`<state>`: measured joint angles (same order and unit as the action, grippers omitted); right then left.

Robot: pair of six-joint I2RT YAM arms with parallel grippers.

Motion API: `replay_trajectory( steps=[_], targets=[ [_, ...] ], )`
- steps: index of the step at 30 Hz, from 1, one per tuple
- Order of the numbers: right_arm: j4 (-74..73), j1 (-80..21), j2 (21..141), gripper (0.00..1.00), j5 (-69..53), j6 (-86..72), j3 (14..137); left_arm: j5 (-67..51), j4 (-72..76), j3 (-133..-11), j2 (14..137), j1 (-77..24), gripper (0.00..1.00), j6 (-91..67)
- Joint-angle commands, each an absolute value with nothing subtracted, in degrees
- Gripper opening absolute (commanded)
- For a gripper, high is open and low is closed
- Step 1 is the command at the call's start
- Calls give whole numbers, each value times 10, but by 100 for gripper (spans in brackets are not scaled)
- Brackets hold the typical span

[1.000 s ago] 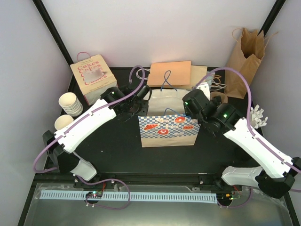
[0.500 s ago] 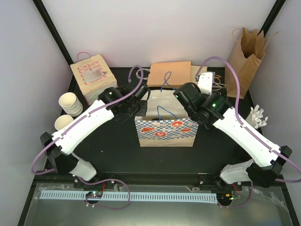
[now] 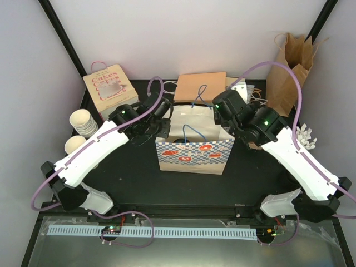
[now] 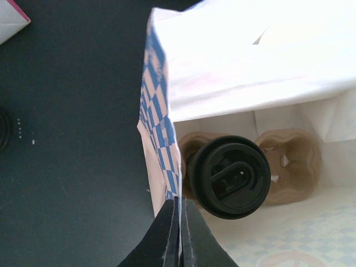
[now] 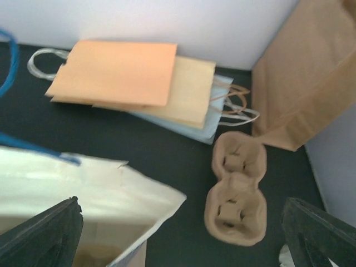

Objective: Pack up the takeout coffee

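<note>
The checked bag (image 3: 192,150) stands open on the black bench (image 3: 133,178). Inside it, on its floor, a lidded cup (image 4: 196,167) sits upright in the left pocket of a pulp carrier (image 4: 292,161). The cup's long axis is vertical and its black lid (image 4: 231,177) faces up at the bag's mouth.

The left tool (image 4: 179,208) is at the bag's left side, fingers pressed together and clamped on the rim of the checked left wall. The right tool (image 5: 183,233) hangs over the bag's far right corner, fingers spread wide apart with nothing between them.

Well left of the bag, a stack of paper cups (image 3: 83,123) and a single cup (image 3: 74,144) rest with mouths up. Beyond the bag's right corner lies a second carrier (image 5: 236,189), just beside some flat bags (image 5: 119,72).
</note>
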<state>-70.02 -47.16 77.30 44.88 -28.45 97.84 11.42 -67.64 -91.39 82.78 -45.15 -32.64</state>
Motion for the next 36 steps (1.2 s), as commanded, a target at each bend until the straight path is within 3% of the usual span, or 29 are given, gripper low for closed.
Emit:
replay_trajectory(
  steps=[1,13,25,32,36],
  targets=[
    [-733,-469,739,100,354,-298,955,135,-658,-917,794,-452,1,-286],
    [-656,-468,686,100,204,-131,895,99,-570,-844,693,-451,1,-171],
    [-695,-471,710,100,166,-86,923,65,-439,-706,571,-452,2,-108],
    [-639,-481,656,99,35,-48,896,58,-418,-668,543,-452,2,-94],
    [-631,-509,652,98,28,-34,892,44,-392,-640,521,-452,1,-91]
  ],
)
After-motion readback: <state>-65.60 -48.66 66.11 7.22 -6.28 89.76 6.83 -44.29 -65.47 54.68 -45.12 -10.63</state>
